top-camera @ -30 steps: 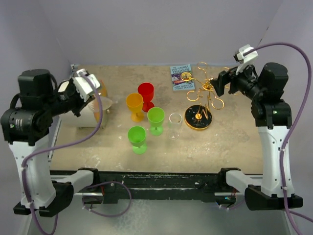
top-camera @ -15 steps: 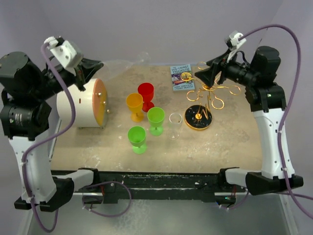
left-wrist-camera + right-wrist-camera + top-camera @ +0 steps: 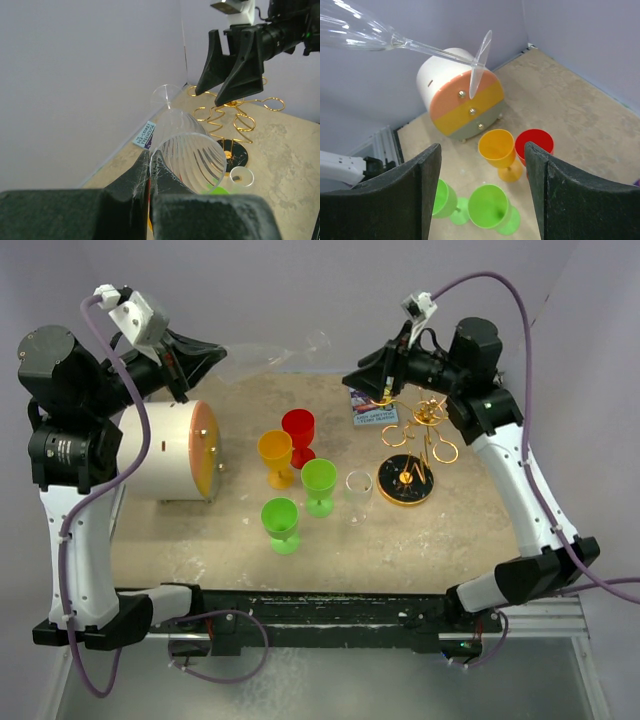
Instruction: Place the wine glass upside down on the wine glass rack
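My left gripper (image 3: 213, 356) is shut on the rim of a clear ribbed wine glass (image 3: 262, 359). It holds the glass on its side, high above the table, with the foot (image 3: 318, 340) pointing right. In the left wrist view the fingers (image 3: 142, 172) pinch the rim of the bowl (image 3: 190, 150). My right gripper (image 3: 358, 376) is open and empty, facing the foot with a gap between; the right wrist view shows the stem (image 3: 430, 49) above its fingers (image 3: 427, 170). The gold wire rack (image 3: 425, 430) stands on its black base (image 3: 390, 485) under the right arm.
A white drum cabinet (image 3: 165, 450) with an orange face lies at the left. Orange (image 3: 275, 452), red (image 3: 298, 430) and two green goblets (image 3: 318, 482) stand mid-table, with a clear cup (image 3: 358, 487) beside the rack. A small book (image 3: 372, 398) lies at the back.
The left arm has risen from beside the drum and carried the glass up and to the right. The right arm has swung up and left, away from the rack, towards the glass's foot.
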Controlling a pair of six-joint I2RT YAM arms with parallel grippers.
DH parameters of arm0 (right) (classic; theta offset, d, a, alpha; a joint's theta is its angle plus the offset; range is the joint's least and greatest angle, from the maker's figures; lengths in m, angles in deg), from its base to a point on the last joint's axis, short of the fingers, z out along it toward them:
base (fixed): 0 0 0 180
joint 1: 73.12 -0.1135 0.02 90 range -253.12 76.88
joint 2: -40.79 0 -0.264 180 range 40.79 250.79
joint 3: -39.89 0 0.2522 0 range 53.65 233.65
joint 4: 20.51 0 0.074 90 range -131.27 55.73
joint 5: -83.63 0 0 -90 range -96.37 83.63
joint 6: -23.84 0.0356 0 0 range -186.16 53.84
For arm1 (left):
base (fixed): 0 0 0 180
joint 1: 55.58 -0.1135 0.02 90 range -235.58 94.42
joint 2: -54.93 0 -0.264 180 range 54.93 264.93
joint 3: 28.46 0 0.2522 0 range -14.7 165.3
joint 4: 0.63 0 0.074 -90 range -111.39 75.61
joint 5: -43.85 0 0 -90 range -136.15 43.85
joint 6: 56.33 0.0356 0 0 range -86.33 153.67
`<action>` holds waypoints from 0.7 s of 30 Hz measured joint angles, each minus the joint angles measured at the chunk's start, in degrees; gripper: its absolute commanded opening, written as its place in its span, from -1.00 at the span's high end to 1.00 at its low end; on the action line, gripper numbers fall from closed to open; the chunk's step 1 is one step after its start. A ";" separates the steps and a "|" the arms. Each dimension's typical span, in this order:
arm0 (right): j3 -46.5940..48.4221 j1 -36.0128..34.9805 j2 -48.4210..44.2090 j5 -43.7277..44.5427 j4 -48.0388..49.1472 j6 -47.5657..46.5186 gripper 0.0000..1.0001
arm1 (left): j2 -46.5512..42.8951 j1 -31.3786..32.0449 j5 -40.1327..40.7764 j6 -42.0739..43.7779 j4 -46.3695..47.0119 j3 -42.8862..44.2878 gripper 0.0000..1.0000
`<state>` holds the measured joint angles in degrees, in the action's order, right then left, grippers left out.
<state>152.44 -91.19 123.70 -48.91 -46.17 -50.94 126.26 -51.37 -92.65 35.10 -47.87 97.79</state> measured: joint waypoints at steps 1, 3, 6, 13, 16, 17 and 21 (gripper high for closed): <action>0.00 -0.50 0.50 0.07 0.72 0.83 -0.37 | -0.07 0.00 -0.09 -0.46 0.48 -0.20 1.00; 0.42 -2.01 2.01 0.59 1.92 2.62 -0.32 | -0.20 0.00 -0.39 -1.33 1.55 -0.81 1.00; 1.68 -4.00 3.98 1.62 2.69 4.35 -0.23 | -0.26 0.00 -0.81 -2.12 2.73 -1.70 1.00; 3.87 -6.78 5.70 4.13 3.96 6.82 0.15 | -1.01 0.00 -1.38 -2.82 3.61 -4.46 1.00; 4.33 -6.78 5.88 4.70 4.72 7.87 0.35 | -1.53 0.00 -1.55 -2.93 3.82 -5.31 1.00; 4.46 -6.78 5.92 5.14 4.90 8.17 0.38 | -1.75 0.00 -1.64 -2.95 3.87 -5.55 1.00; 4.61 -6.73 5.92 6.16 5.22 9.05 0.56 | -2.27 0.00 -1.97 -3.06 3.98 -5.62 1.00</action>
<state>157.05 -97.92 129.62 -42.75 -40.94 -41.89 123.99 -51.37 -94.62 32.04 -43.89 92.17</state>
